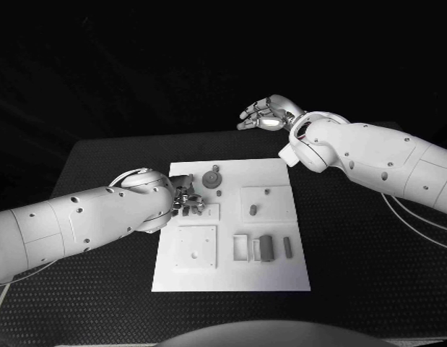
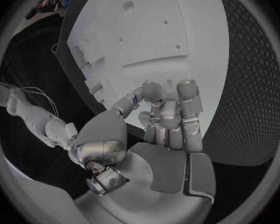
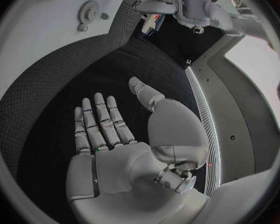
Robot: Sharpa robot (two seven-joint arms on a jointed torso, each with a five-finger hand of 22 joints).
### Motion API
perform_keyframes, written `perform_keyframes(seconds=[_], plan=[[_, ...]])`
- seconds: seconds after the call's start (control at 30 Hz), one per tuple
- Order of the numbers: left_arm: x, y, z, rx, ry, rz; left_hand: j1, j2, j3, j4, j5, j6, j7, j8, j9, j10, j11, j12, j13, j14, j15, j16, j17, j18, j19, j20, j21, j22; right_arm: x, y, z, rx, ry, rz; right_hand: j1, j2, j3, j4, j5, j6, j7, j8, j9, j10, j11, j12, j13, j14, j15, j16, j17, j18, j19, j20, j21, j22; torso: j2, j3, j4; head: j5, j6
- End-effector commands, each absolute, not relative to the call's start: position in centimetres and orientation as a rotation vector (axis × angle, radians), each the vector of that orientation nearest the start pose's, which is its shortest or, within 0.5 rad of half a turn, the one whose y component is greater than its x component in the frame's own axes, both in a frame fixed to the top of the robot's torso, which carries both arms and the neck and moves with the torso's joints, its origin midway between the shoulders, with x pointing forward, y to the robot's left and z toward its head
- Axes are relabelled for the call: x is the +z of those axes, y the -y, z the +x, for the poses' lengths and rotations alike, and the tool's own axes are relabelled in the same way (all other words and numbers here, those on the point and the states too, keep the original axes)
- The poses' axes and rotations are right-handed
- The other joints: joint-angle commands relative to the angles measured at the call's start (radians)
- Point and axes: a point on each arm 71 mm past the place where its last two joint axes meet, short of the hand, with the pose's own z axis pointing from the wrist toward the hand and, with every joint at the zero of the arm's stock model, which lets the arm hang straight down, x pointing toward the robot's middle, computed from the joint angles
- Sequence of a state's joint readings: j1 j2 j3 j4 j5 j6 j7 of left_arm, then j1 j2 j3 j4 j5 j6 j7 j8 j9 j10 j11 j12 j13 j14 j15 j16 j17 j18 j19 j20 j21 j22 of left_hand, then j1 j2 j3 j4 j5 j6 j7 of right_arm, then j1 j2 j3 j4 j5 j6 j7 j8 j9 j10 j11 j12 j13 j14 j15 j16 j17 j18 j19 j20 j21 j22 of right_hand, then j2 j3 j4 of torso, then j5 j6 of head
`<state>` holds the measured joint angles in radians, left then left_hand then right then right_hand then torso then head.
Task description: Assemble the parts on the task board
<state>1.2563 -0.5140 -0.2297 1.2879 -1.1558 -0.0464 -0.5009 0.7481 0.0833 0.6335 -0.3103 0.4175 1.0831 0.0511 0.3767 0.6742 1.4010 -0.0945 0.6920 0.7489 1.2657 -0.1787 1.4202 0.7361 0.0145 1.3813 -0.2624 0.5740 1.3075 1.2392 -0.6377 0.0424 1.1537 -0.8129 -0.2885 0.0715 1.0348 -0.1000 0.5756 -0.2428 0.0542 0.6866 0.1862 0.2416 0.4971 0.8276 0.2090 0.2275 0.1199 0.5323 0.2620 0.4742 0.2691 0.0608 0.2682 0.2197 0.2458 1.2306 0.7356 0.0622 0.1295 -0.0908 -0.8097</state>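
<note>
Below, the left hand (image 1: 185, 201) hovers over the left edge of the white board (image 1: 234, 278), its fingers (image 2: 189, 100) curled in together above the plate; whether they pinch a part cannot be told from any view. Just right of that hand, a round gear (image 1: 211, 179) stands near the board's far end, with a small peg (image 1: 253, 210) on the flat surface beside it. Nearer the robot, a flat square plate (image 1: 196, 247) lies on the board's left half, and upright blocks (image 1: 266, 247) stand in a row to its right. Farther right, the right hand (image 1: 268, 113) is raised off the board beyond the table's (image 1: 369, 289) far edge, palm open, fingers (image 3: 96, 122) straight and side by side, holding nothing.
</note>
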Motion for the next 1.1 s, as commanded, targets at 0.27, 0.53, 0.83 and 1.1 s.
perform_keyframes(seconds=[0.27, 0.53, 0.83, 1.1], plan=[[-26.7, -13.0, 49.8, -0.296, -2.238, -0.014, 0.002, 0.011, 0.039, 0.021, -0.001, 0.115, -0.042, -0.004, 0.000, -0.002, -0.005, 0.004, -0.001, 0.016, -0.026, 0.005, -0.001, 0.005, 0.002, -0.006, 0.005, 0.021, -16.1, 20.9, 56.5, 0.973, -1.618, 0.457, 0.002, 0.012, -0.008, 0.001, -0.005, -0.001, 0.038, 0.004, -0.002, 0.008, -0.002, -0.007, -0.002, 0.004, 0.000, -0.005, -0.002, -0.017, -0.004, 0.001, -0.007, 0.002, 0.000, -0.0016, 0.0015, 0.000, -0.002], [-26.3, -13.4, 50.1, -0.332, -2.178, -0.067, 0.003, 0.010, 0.040, 0.020, -0.001, 0.115, -0.042, -0.004, 0.000, -0.001, -0.006, 0.004, -0.002, 0.017, -0.027, 0.006, -0.002, 0.005, 0.002, -0.007, 0.006, 0.021, -16.2, 20.9, 56.5, 0.972, -1.619, 0.458, 0.002, 0.012, -0.008, 0.001, -0.005, -0.001, 0.038, 0.004, -0.002, 0.008, -0.002, -0.007, -0.003, 0.004, 0.000, -0.005, -0.002, -0.017, -0.004, 0.001, -0.007, 0.003, 0.001, -0.0016, 0.0001, 0.000, 0.000], [-26.1, -13.8, 49.9, -0.357, -2.166, -0.100, 0.003, 0.009, 0.042, 0.020, -0.002, 0.116, -0.043, -0.003, 0.000, 0.000, -0.007, 0.005, -0.002, 0.018, -0.028, 0.006, -0.002, 0.006, 0.004, -0.007, 0.007, 0.021, -16.3, 21.0, 56.5, 0.970, -1.619, 0.460, 0.001, 0.012, -0.008, 0.001, -0.005, -0.001, 0.038, 0.005, -0.002, 0.009, -0.002, -0.008, -0.004, 0.004, 0.000, -0.005, -0.002, -0.017, -0.004, 0.001, -0.008, 0.003, 0.001, -0.0017, 0.0007, -0.002, 0.000], [-25.7, -13.6, 50.1, -0.372, -2.161, -0.110, 0.003, 0.008, 0.043, 0.020, -0.003, 0.116, -0.044, -0.002, 0.000, 0.000, -0.007, 0.005, -0.002, 0.019, -0.029, 0.007, -0.003, 0.007, 0.005, -0.008, 0.008, 0.021, -16.3, 21.0, 56.5, 0.970, -1.620, 0.460, 0.001, 0.013, -0.008, 0.001, -0.005, -0.001, 0.038, 0.005, -0.002, 0.009, -0.002, -0.008, -0.005, 0.004, 0.000, -0.006, -0.002, -0.017, -0.003, 0.001, -0.008, 0.004, 0.000, -0.0012, 0.0007, -0.001, -0.001]])
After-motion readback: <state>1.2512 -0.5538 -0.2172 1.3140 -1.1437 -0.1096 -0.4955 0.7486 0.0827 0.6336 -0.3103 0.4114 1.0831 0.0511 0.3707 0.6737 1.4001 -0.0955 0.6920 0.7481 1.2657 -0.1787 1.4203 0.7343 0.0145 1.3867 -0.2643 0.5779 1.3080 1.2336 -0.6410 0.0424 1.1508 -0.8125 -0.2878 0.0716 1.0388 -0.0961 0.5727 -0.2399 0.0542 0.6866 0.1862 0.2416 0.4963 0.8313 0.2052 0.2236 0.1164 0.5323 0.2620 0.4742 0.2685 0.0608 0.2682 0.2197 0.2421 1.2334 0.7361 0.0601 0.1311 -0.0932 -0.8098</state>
